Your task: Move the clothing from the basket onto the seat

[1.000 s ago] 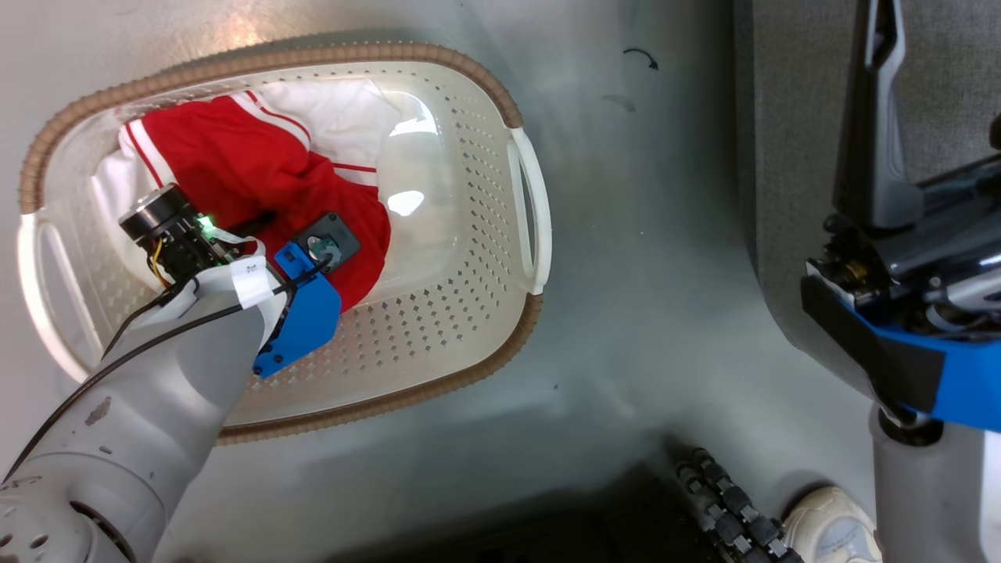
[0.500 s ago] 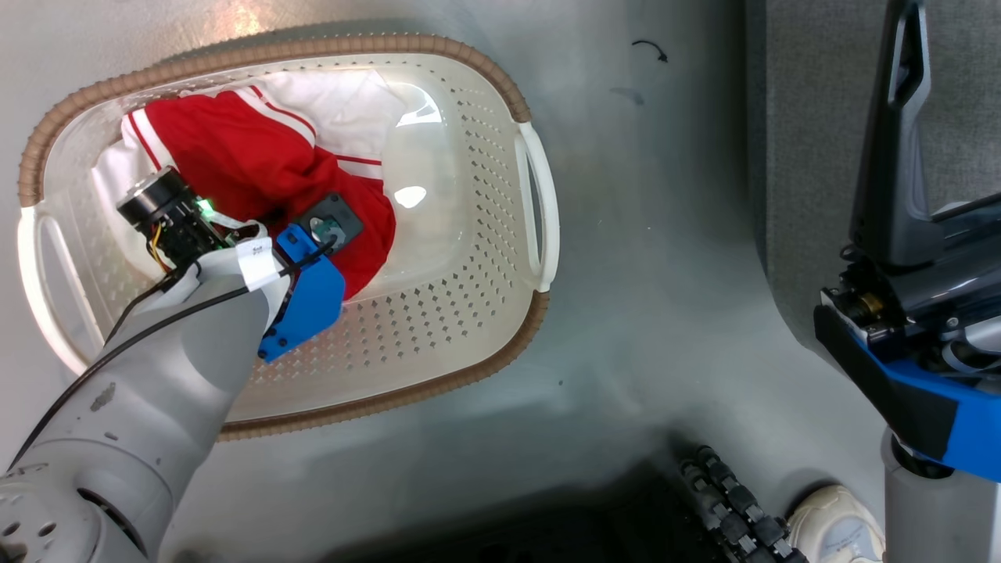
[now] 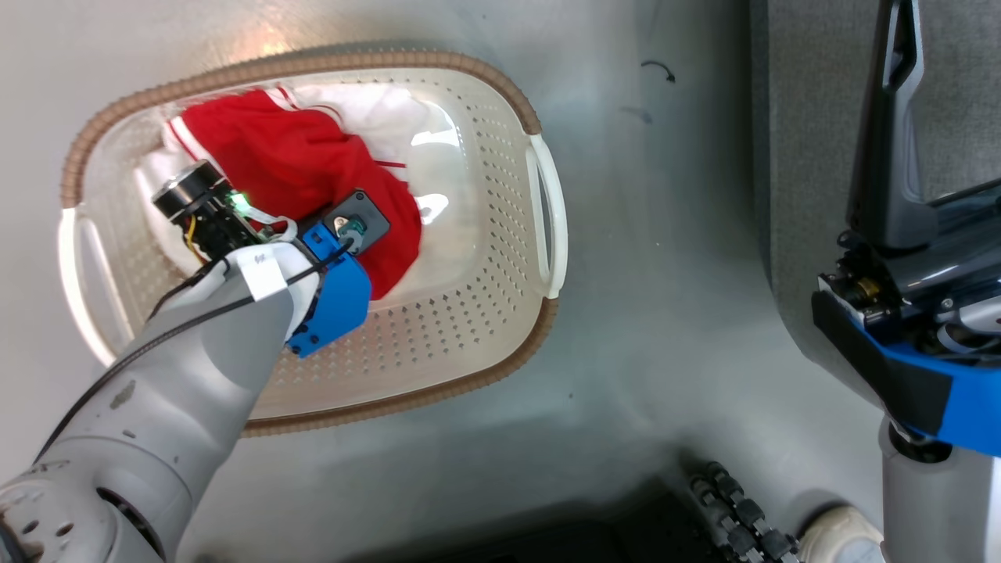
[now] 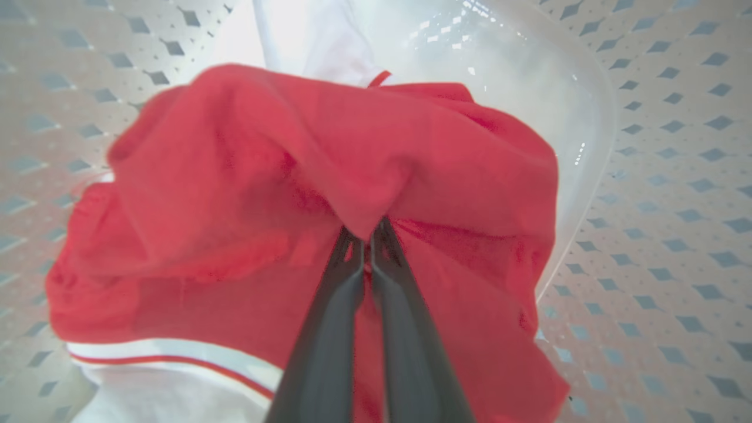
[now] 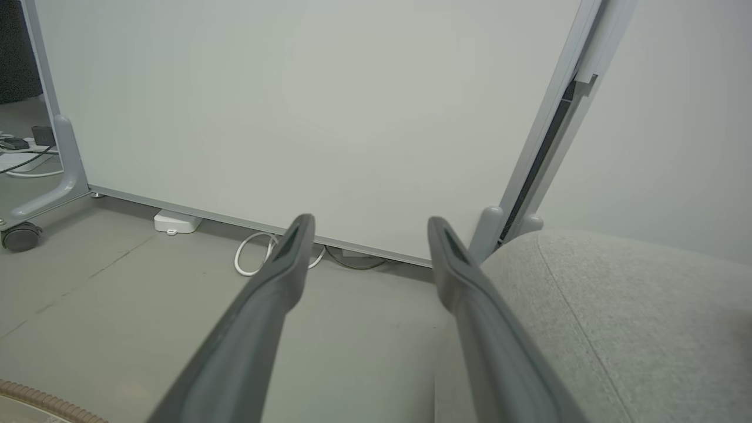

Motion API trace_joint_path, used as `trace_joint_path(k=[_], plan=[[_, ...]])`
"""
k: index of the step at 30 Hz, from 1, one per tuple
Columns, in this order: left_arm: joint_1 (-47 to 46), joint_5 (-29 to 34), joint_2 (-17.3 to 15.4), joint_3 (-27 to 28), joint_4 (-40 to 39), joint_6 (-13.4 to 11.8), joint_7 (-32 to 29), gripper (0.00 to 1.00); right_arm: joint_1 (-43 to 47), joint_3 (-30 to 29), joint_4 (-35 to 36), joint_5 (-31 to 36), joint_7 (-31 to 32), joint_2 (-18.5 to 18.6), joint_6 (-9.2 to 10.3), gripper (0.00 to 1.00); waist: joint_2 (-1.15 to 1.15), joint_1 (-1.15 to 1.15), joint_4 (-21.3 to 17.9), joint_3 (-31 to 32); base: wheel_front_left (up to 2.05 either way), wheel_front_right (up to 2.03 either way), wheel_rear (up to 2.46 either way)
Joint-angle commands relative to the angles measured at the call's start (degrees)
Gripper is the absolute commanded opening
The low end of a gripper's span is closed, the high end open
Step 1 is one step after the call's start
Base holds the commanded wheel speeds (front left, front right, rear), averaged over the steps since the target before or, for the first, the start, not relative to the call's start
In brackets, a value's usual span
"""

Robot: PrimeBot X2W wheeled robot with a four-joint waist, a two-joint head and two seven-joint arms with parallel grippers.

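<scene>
Item: red clothing (image 4: 282,153) with white trim, in cream basket (image 3: 469,328), pinched by clenched left claw (image 4: 365,232); right claw (image 5: 370,222) released, beside grey seat (image 5: 634,305).

Office-like room: castored partition (image 5: 294,106), floor cables (image 5: 252,258)

Head cam top-down over oval cream perforated basket (image 3: 485,258), left wrist cam close inside it on red fabric clothing (image 4: 264,153), right wrist cam low, level, sharing grey woven seat (image 5: 634,317) with head.
</scene>
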State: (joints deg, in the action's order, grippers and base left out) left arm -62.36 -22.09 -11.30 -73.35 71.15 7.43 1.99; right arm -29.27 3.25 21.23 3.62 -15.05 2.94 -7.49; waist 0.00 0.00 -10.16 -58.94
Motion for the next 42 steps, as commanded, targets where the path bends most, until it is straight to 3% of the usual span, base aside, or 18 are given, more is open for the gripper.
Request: trace_joint_path(k=[1, 17, 29, 42], plan=[[0.89, -0.21, -0.31, -0.14, -0.15, 0.06, 1.64, 0.0, -0.81, -0.26, -0.53, -0.33, -0.2, -0.09, -0.02, 1.0, 0.0, 0.0, 0.76, 1.27, 0.0, 0.0, 0.0], [5.53, -9.25, 3.0, 0.38, -1.14, 0.06, 10.72, 0.0, 0.53, -1.72, -7.25, -1.48, -0.2, -0.07, -0.02, 1.0, 0.0, 0.0, 3.7, 13.12, 0.0, 0.0, 0.0], [9.59, -16.55, 2.91, 1.99, -4.76, 0.06, 13.21, 0.0, 4.44, -3.18, -13.32, -2.18, -0.2, -0.07, -0.01, 1.0, 0.0, 0.0, 6.19, 23.58, 0.0, 0.0, 0.0], [14.93, -14.25, 0.26, 12.05, -15.18, -0.73, 13.27, 0.0, 9.06, -5.26, -16.76, -2.2, -0.2, -0.06, -0.02, 1.0, 0.0, 0.0, 8.48, 33.08, 0.0, 0.0, 0.0]])
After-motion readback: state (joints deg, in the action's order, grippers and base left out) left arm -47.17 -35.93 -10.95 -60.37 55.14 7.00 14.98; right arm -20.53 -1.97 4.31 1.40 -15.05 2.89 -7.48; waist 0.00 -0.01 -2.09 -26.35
